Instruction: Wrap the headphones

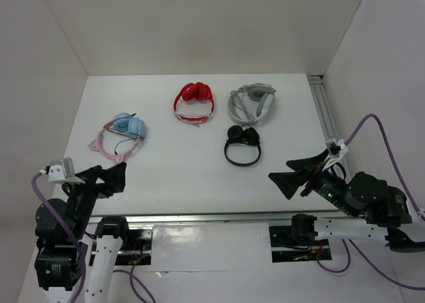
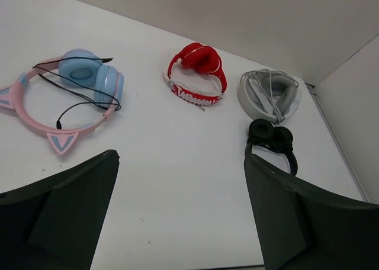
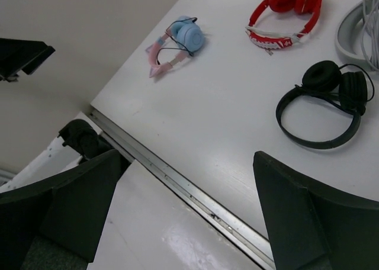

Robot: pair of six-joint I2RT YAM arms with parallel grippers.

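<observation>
The headphones point(image 1: 123, 133) with light blue earcups and a pink cat-ear headband lie flat at the left of the white table, a thin dark cable looped over them. They show in the left wrist view point(image 2: 77, 89) at upper left and in the right wrist view point(image 3: 177, 42) far off. My left gripper point(image 1: 109, 177) is open and empty, hovering near the front edge, below the headphones. My right gripper point(image 1: 297, 173) is open and empty at the front right, far from them.
A red pair point(image 1: 194, 103) lies at the back middle, a grey-white pair point(image 1: 251, 103) to its right, and a small black pair point(image 1: 242, 144) in front of that. A metal rail point(image 1: 325, 110) runs along the right wall. White walls enclose the table.
</observation>
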